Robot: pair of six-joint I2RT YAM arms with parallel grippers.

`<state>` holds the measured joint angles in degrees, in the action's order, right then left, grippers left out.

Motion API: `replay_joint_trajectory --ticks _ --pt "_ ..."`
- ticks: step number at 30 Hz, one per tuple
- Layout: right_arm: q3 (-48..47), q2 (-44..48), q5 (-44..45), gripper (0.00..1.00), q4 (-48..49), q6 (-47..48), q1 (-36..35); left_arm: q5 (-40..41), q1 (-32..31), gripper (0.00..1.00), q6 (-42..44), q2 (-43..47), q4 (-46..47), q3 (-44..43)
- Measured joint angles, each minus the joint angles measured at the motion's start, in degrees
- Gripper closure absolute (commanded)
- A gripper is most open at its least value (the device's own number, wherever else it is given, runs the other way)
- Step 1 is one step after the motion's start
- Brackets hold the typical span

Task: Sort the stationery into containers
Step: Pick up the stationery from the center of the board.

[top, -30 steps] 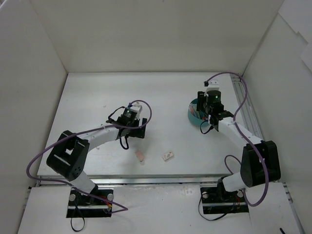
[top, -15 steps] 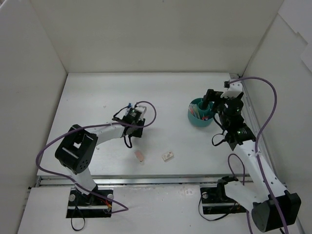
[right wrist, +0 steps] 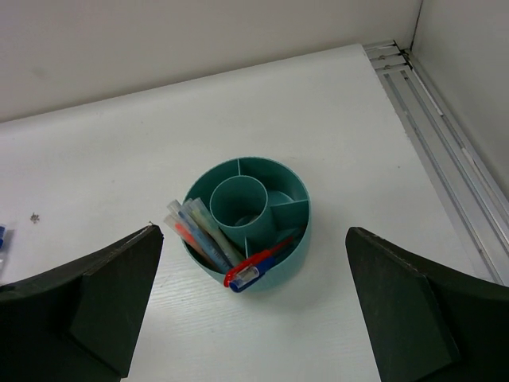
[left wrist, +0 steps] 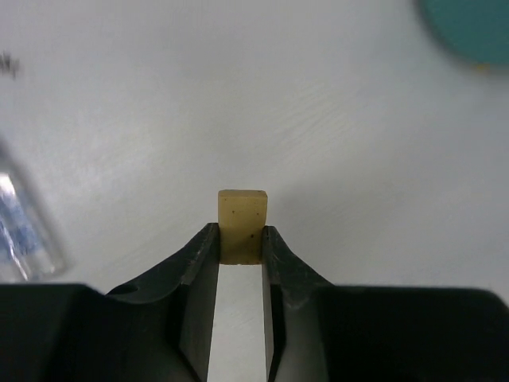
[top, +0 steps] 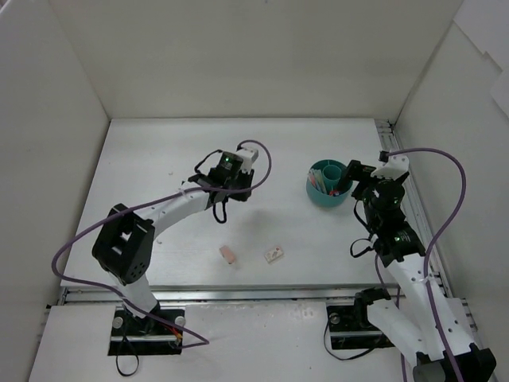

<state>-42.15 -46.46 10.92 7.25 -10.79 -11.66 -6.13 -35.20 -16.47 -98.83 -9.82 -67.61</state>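
Teal bowl (left wrist: pixel 471 28) blurred, cut off at top right corner; clear bottle (left wrist: pixel 25 227) blurred, cropped by left edge; tan cube (left wrist: pixel 242 208) partly hidden within left tool (left wrist: pixel 241 235).

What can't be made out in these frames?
Cube: top view, hidden under the left gripper.
Bottle: left wrist view, blurred, cut by the left edge.
Bowl: left wrist view, blurred, cut by the top-right corner.
Pink eraser, white eraser: top view, too small for detail.

Matt, faintly speckled tan cube (left wrist: pixel 242 223). Matt black plastic fingers (left wrist: pixel 199 274). Glossy clear plastic bottle (left wrist: pixel 24 227), left edge. Smooth, slightly shiny teal plastic bowl (right wrist: pixel 296 239). Matt white table (right wrist: pixel 119 159), faint grain. Ribbed bare-metal rail (right wrist: pixel 445 143), right side.
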Motion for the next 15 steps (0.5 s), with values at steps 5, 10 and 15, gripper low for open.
replay_joint_trajectory --ticks 5,10,15 --pt "3.15 6.4 6.25 0.02 -2.64 -4.31 0.0 -5.7 -3.32 0.99 4.74 -1.4 1.81 -15.96" --pt "5.03 14.47 14.58 0.02 -7.87 -9.64 0.0 -14.43 -6.34 0.99 7.67 -8.74 4.96 -32.39" --pt "7.56 23.85 17.53 0.02 -11.91 -13.05 0.11 -19.45 -9.11 0.97 9.05 -20.13 5.49 -46.75"
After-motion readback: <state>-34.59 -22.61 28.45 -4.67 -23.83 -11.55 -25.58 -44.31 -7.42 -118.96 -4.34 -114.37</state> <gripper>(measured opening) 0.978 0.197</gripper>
